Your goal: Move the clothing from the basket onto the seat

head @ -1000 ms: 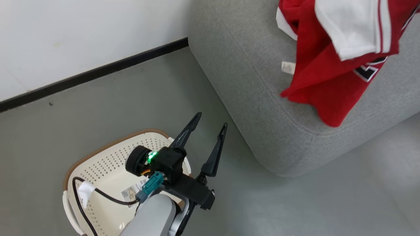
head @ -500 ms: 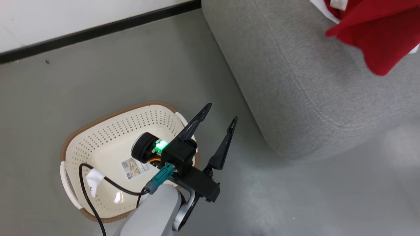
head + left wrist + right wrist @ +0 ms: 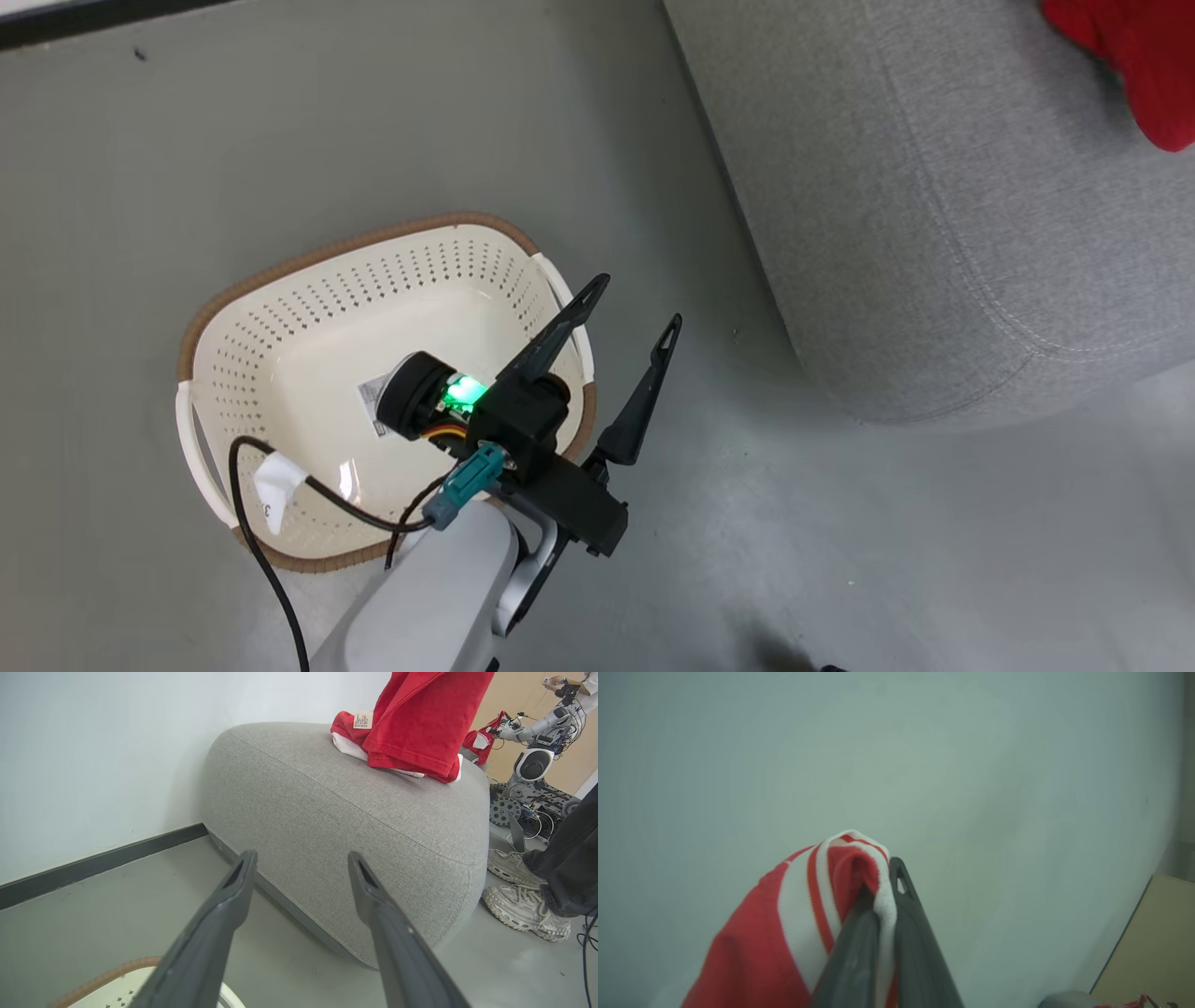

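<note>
Right gripper (image 3: pixel 883 884) pinched shut on clothing (image 3: pixel 798 914) hem, fabric draping below for carrying; my left gripper (image 3: pixel 635 301) gapes empty, basket (image 3: pixel 308 271) beneath, seat (image 3: pixel 350 798) ahead.

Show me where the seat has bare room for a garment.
Bare: the seat at the end nearest the wall, up to the clothing, and the strip along its stitched seam. Crowded: the far end, where the clothing lies.

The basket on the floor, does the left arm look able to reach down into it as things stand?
Probably yes. The left tool hangs open above the rim of the basket, holding nothing, and the mouth faces up with only the arm's own cable crossing it.
</note>
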Controlling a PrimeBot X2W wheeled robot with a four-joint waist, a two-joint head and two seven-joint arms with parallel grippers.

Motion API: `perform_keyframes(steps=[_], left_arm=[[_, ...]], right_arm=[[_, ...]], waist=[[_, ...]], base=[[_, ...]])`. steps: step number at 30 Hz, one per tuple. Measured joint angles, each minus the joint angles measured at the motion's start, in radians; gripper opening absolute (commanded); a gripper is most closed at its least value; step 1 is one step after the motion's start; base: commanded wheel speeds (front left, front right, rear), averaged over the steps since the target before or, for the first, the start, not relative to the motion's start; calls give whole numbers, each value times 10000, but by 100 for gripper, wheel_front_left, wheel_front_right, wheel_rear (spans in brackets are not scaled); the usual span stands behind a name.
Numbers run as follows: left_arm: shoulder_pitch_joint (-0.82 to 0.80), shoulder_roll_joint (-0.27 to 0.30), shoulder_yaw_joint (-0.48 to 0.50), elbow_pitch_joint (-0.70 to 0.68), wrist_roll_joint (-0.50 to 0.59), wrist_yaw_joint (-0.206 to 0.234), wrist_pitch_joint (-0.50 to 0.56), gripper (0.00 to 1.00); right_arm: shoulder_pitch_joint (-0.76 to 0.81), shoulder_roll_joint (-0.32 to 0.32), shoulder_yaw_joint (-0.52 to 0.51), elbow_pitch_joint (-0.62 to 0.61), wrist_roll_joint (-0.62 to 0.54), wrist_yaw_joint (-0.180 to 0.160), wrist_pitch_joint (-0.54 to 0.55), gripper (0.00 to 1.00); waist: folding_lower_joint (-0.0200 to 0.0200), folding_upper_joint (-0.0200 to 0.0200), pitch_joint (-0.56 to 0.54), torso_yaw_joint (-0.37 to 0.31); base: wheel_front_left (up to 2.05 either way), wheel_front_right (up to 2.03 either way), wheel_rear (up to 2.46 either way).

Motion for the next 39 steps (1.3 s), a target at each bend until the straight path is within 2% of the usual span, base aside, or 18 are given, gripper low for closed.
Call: perform_keyframes(steps=[7, 14, 17, 22, 31, 32, 34, 35, 39], left_arm=[[-147, -2, -155, 88, 48, -84, 0, 100], [-313, 4, -134, 161, 132, -84, 0, 100], [-484, 8, -119, 176, 188, -84, 0, 100], [-695, 0, -151, 307, 217, -86, 0, 100], [-827, 0, -33, 451, 196, -92, 0, 100], [-827, 0, -4, 470, 184, -92, 0, 100], [-827, 0, 27, 523, 155, -92, 0, 100], [-827, -2, 31, 539, 132, -92, 0, 100], [-825, -8, 75, 593, 79, -94, 0, 100]], right_arm=[[221, -343, -236, 1383, 19, -138, 4, 0], [414, -130, -219, 2242, 111, -293, 10, 0], [412, 151, -201, 2481, 201, -286, 10, 0], [549, 1174, -82, 2949, 591, -150, 98, 0], [1331, 2138, 178, 3432, 671, -21, 92, 0], [1379, 2230, 194, 3442, 677, -19, 88, 27], [1461, 2357, 201, 3450, 711, 56, 84, 95], [1495, 2391, 199, 3450, 742, 56, 84, 100], [1619, 2441, 192, 3409, 746, 69, 81, 100]], waist=[[0, 0, 602, 191], [0, 0, 1219, 359], [0, -1, 1476, 418], [1, 0, 1830, 520], [-1, 0, 1868, 776], [-1, -1, 1836, 794], [-1, -1, 1761, 823], [-1, -1, 1717, 837], [-1, -1, 1506, 878]], base=[[0, 0, 0], [0, 0, 0], [0, 0, 0], [0, 0, 0], [0, 0, 0], [0, 0, 0], [0, 0, 0], [0, 0, 0], [0, 0, 0]])
